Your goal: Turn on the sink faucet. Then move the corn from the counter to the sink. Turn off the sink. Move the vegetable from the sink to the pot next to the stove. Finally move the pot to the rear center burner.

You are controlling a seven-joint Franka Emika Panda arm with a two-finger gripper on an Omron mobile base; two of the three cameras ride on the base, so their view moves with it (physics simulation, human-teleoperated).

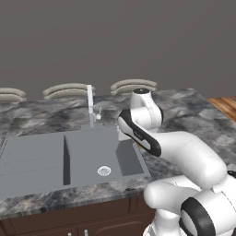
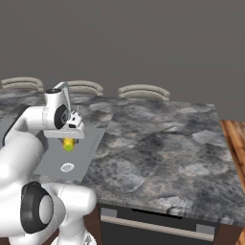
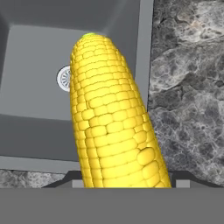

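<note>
Hand [image 2: 70,139] of the white arm hangs over the right basin of the sink [image 1: 50,159], its jaws closed partway on the corn [image 3: 111,118], which it carries lengthwise between them. In the hand view the cob runs up from between the fingertips with its green end farthest from the wrist, pointing down toward the basin floor; this nose-down hold suits a release in which the cob drops tip first. In the right base view the corn [image 2: 69,143] shows as a small yellow and green shape just under the hand, clear of the basin floor and so already lifted.

Drain ring [image 3: 64,78] lies beside the cob's far end in the hand view, which suggests the hand is placed nearer the rim of the basin than its middle. Marbled tabletop [image 3: 188,87] borders the basin on the side away from the drain ring.

Sink faucet [image 1: 90,106] stands upright behind the basins, well apart from the hand; whether water is running cannot be told. Judged from this layout, the step in hand is taking the corn out of the sink, with carrying it to the pot to follow.
</note>
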